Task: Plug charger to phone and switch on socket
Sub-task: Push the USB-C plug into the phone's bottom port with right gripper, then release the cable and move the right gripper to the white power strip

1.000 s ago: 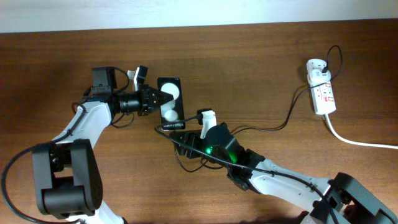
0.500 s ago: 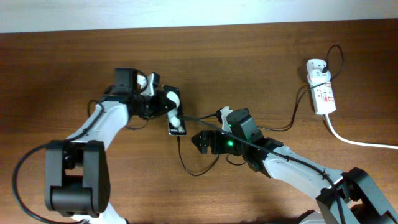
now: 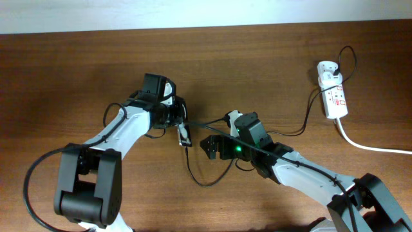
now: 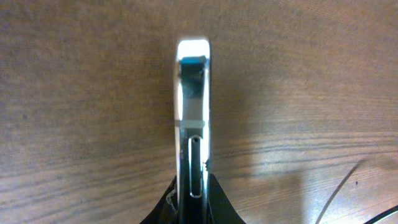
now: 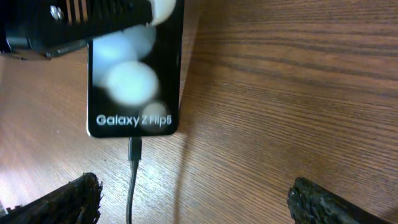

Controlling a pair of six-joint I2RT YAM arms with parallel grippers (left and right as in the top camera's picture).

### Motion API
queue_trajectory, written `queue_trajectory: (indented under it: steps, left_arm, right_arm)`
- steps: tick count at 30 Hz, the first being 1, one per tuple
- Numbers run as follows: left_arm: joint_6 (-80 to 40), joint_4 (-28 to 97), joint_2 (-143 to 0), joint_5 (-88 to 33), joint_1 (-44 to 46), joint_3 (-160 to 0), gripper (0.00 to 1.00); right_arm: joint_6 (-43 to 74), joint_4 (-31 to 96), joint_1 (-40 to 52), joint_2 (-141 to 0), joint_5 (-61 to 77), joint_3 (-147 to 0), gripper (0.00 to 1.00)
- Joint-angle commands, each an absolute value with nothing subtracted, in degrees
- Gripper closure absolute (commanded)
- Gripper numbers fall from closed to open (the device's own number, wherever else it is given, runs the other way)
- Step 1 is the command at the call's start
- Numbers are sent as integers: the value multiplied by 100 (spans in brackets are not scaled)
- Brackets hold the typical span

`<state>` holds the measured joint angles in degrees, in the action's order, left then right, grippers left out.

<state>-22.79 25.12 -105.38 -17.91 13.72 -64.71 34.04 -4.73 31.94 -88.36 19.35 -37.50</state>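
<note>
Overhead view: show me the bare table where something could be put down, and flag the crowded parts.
Bare: the table left of the left arm, and the wide stretch between the phone and the socket along the far edge. Crowded: the centre, where the left gripper holds the phone, the charger loops and the right gripper hangs open.

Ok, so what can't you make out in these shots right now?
Socket switch position: overhead, too small.
Phone upper face: right wrist view, hidden by the left fingers and white glare.
Charger plug's seating: right wrist view, blurred.
Left fingers' grip: left wrist view, cut off by bottom edge.
</note>
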Motion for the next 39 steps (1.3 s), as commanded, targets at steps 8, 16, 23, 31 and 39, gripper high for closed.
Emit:
queue_trajectory:
  steps: [8, 16, 23, 31, 39]
  left_arm:
    - [-2292, 2493, -10532, -1667, 1389, -6453, 73]
    - [-2292, 2493, -10532, -1667, 1389, -6453, 48]
    - [-2290, 2495, -10532, -1667, 1389, -6453, 12]
    - [-2290, 2495, -10532, -1667, 1389, -6453, 20]
    - [-2290, 2493, -10532, -1498, 1382, -6453, 19]
  right_arm:
    - [3323, -486, 3175, -8844, 1857, -3739, 1]
    - [3323, -486, 3175, -8844, 1857, -3739, 1]
    - [3321, -486, 3175, -8844, 1855, -3739, 1]
    - [3323, -486, 3175, -8844, 1857, -3739, 1]
    - [3323, -486, 3175, -8844, 1857, -3739, 1]
